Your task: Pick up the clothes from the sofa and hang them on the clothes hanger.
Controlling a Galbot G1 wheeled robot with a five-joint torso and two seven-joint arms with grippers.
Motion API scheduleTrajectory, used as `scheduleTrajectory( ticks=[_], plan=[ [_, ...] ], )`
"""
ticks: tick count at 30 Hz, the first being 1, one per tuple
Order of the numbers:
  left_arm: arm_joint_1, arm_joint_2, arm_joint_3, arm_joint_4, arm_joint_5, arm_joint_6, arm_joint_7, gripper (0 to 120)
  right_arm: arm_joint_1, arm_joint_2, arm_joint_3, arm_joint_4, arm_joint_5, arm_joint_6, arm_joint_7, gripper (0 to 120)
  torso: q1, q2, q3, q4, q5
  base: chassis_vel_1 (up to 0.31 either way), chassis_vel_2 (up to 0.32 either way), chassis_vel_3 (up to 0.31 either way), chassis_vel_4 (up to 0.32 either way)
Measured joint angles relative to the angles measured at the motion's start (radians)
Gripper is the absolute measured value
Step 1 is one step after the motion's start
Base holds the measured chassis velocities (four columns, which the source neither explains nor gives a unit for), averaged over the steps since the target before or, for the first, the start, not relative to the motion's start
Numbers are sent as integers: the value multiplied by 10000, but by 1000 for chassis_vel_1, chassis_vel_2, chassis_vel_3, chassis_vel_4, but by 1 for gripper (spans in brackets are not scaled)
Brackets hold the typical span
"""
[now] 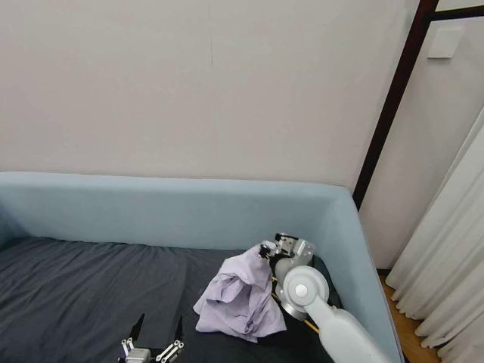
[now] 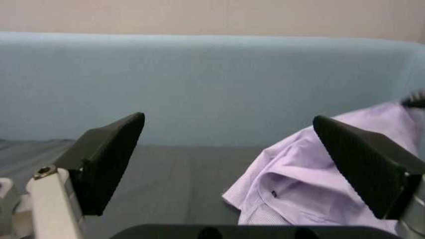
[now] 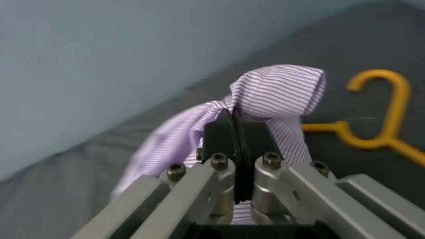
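A lilac striped shirt (image 1: 240,296) lies bunched on the dark seat of the sofa (image 1: 83,295), near its right end. My right gripper (image 1: 265,250) is shut on the top fold of the shirt (image 3: 279,92), lifting it into a peak. A yellow hanger (image 3: 381,117) lies on the seat just to the right of the gripped fold. My left gripper (image 1: 156,339) hovers low at the front of the sofa, open and holding nothing, with the shirt (image 2: 319,174) off to one side between its fingertips and the backrest.
The sofa has a pale blue backrest (image 1: 174,208) and a pale blue right armrest (image 1: 355,257). A plain wall stands behind. White curtains (image 1: 450,265) and a dark door frame (image 1: 389,106) are to the right. The seat's left part is bare.
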Motion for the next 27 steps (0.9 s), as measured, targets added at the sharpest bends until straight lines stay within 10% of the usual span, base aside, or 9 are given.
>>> scheduleTrajectory(
  ticks=[13, 27],
  plan=[
    [0, -121, 124, 105, 115, 8, 25, 100, -486, -157, 607, -1721, -1143, 353, -1243, 0, 0, 0, 0, 7, 1, 0, 0, 0, 0],
    [148, 1, 245, 185, 62, -19, -52, 100, -2381, -1922, 255, 1676, -5052, 654, -2494, 55, 0, 1, -2, 2, 0, 0, 0, 0, 0]
  ],
)
